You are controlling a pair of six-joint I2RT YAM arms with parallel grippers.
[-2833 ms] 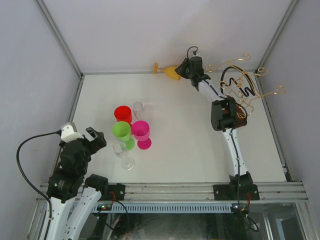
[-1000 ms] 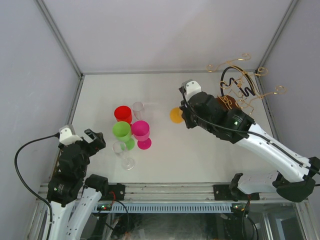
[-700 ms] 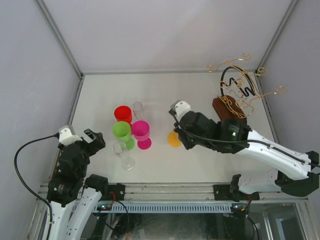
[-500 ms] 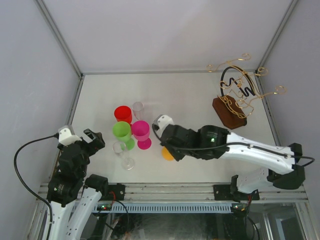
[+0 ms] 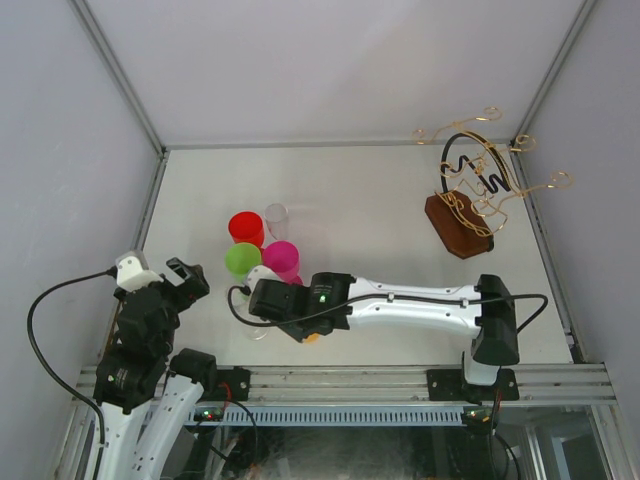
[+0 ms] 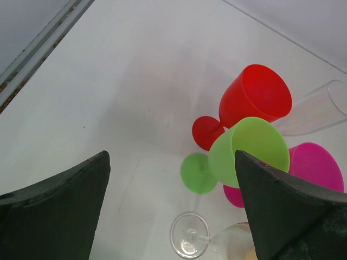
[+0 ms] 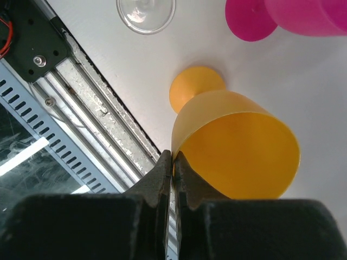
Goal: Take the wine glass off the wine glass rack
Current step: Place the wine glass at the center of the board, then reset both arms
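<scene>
Stretching low across the table (image 5: 400,200) from right to left, with the right arm now lying along the near edge instead of reaching up by the back wall as a few seconds ago. Leaving the wine glass rack (image 5: 462,222) standing bare at the far right corner, gold wire arms holding nothing. Carrying the orange wine glass (image 7: 233,146) well away from that rack, down beside the cluster of glasses at the near left; judging from this, the removal itself looking done and only the setting-down remaining. Pinching the glass's rim between the pressed-together fingers of the right gripper (image 7: 173,162), foot hanging close over the table; touching or not, impossible to tell. Keeping the left gripper (image 6: 171,162) apart at the near left, spread wide, gripping nothing. Showing empty bowls all round: the orange one, the red glass (image 6: 255,97), the green glass (image 6: 246,151), the pink glass (image 6: 314,168), and finding the clear glass (image 7: 145,12) just beside the orange foot
</scene>
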